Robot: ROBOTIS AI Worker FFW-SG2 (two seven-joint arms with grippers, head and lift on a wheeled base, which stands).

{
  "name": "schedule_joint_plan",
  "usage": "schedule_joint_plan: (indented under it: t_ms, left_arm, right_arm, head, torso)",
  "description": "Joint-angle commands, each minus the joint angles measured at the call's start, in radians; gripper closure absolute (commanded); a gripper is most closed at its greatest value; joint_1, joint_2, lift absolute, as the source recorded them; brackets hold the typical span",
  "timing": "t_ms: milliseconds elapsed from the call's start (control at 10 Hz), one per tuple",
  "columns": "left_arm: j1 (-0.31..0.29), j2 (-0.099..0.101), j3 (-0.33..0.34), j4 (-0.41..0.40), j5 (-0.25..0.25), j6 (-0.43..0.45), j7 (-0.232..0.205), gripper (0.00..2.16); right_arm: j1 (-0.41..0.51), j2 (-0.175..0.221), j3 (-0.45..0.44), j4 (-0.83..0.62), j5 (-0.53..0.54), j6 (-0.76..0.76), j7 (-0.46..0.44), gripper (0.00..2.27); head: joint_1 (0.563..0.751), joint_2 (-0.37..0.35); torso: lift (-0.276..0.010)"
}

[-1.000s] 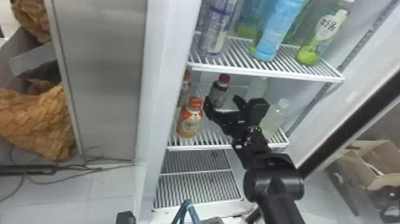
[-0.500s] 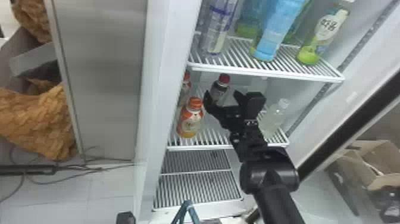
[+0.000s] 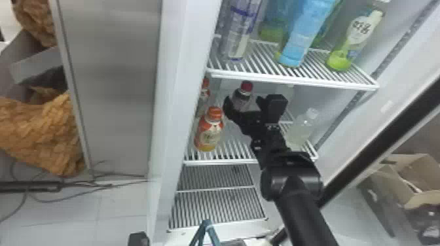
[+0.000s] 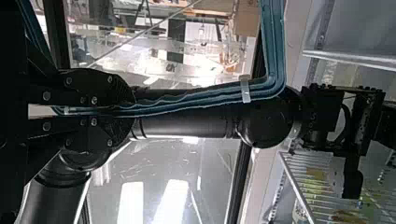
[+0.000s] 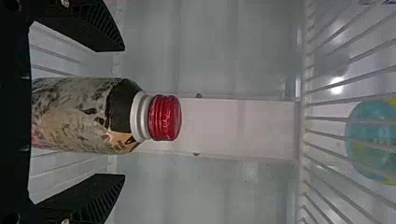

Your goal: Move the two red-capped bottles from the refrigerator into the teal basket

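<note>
Teal handle (image 4: 276,51): clamped by left pincer (image 4: 128,109); basket count cannot be told.
Right pincer (image 5: 123,112): spread around red-capped bottle (image 5: 74,114), nothing gripped.
Wire shelf (image 3: 222,162): bottle stood there; lift and transfer judged outstanding, second bottle's status uncertain; lettering not made out.
Green-based bottle (image 3: 360,31): dark characters borne on white label.

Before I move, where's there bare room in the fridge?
Bottom rack, between middle shelf and teal handle; a narrow front strip between orange bottle and right arm. Crowded: top shelf, and red-capped bottle between right fingers.
</note>
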Motion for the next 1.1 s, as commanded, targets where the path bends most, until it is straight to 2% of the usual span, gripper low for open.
schedule_joint_plan:
  t_ms: [0,200,300,400,500,800,1000]
  left_arm:
    - [-0.002,0.0,-0.002,0.001,-0.001,0.0,0.0,1.09]
    - [-0.002,0.0,-0.002,-0.001,0.001,0.0,0.0,1.09]
    - [-0.002,0.002,-0.002,0.001,0.001,0.0,0.0,1.09]
    - [0.0,0.002,-0.002,0.001,0.003,0.0,0.0,1.09]
    - [0.0,0.002,-0.002,0.001,0.005,0.0,0.0,1.09]
    - [0.0,0.002,0.0,-0.001,0.007,0.0,0.0,1.09]
    - [0.003,0.002,0.002,-0.001,0.007,0.0,0.0,1.09]
  right_arm:
    - [-0.023,-0.003,0.013,0.029,0.0,0.0,-0.002,0.04]
    - [-0.026,-0.004,0.013,0.032,0.0,0.002,-0.006,0.19]
    - [-0.021,-0.004,0.013,0.025,0.0,0.0,-0.014,0.32]
    - [-0.006,-0.003,0.013,0.017,0.0,-0.022,-0.029,0.57]
    - [0.014,-0.001,0.013,-0.007,-0.002,-0.025,-0.043,0.67]
    - [0.053,0.0,0.003,-0.054,-0.01,-0.025,-0.045,0.67]
    - [0.134,0.0,-0.019,-0.204,-0.038,0.0,-0.041,0.67]
  head:
    - [0.695,-0.35]
    - [0.695,-0.35]
    - [0.695,-0.35]
    - [0.695,-0.35]
    - [0.695,-0.35]
    - [0.695,-0.35]
    - [0.695,-0.35]
  torso:
    - [-0.228]
    - [-0.228]
    - [-0.228]
    - [-0.228]
    - [-0.228]
    - [-0.228]
    - [-0.228]
